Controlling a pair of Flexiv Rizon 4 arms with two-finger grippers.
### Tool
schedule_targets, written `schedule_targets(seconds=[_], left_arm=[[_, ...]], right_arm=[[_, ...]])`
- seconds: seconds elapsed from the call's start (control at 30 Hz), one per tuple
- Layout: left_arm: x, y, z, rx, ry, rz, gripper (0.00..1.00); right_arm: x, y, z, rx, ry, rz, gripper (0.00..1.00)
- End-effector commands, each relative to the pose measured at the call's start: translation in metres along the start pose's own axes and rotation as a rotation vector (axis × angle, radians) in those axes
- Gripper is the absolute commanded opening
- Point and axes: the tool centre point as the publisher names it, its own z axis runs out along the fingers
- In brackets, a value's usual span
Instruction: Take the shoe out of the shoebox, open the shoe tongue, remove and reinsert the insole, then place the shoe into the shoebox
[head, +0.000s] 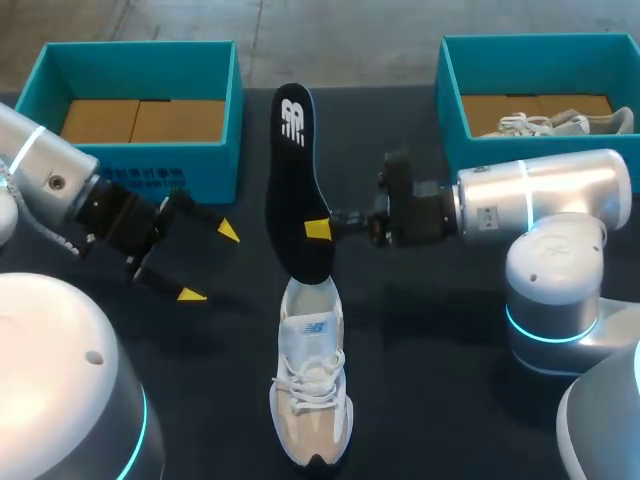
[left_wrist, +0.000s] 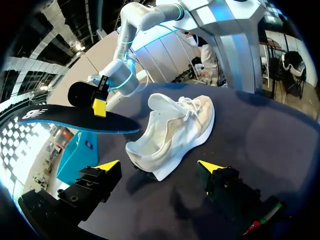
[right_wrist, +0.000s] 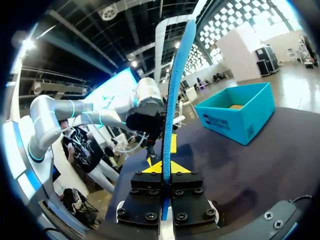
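A white and beige shoe (head: 311, 390) lies on the dark table, toe toward the near edge; it also lies ahead of my left gripper (left_wrist: 160, 167), which is open and apart from it. A black insole with a blue underside (head: 296, 180) hangs above the shoe's heel, held by its edge in my right gripper (head: 320, 229), which is shut on it. In the right wrist view the insole (right_wrist: 177, 85) rises edge-on from between the yellow tips of that gripper (right_wrist: 163, 167). The left gripper (head: 208, 263) hovers left of the insole (left_wrist: 75, 119).
A teal shoebox (head: 140, 115) stands at the back left, lined with brown cardboard. A second teal box (head: 535, 85) at the back right holds another white shoe (head: 560, 124). My right arm's base (head: 555, 300) stands right of the shoe.
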Motion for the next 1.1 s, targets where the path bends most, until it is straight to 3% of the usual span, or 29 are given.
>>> schedule_targets(seconds=[0.03, 0.47, 1.1], left_arm=[[0.0, 0.0, 0.0, -0.002, 0.002, 0.0, 1.0], [0.004, 0.024, 0.02, 0.012, 0.006, 0.016, 1.0], [-0.002, 0.037, 0.044, -0.012, 0.079, 0.052, 1.0]], right_arm=[[0.0, 0.0, 0.002, 0.0, -0.002, 0.0, 0.0], [-0.013, -0.026, 0.009, -0.059, 0.054, -0.035, 0.0], [-0.013, -0.025, 0.013, -0.05, 0.058, -0.097, 0.0]])
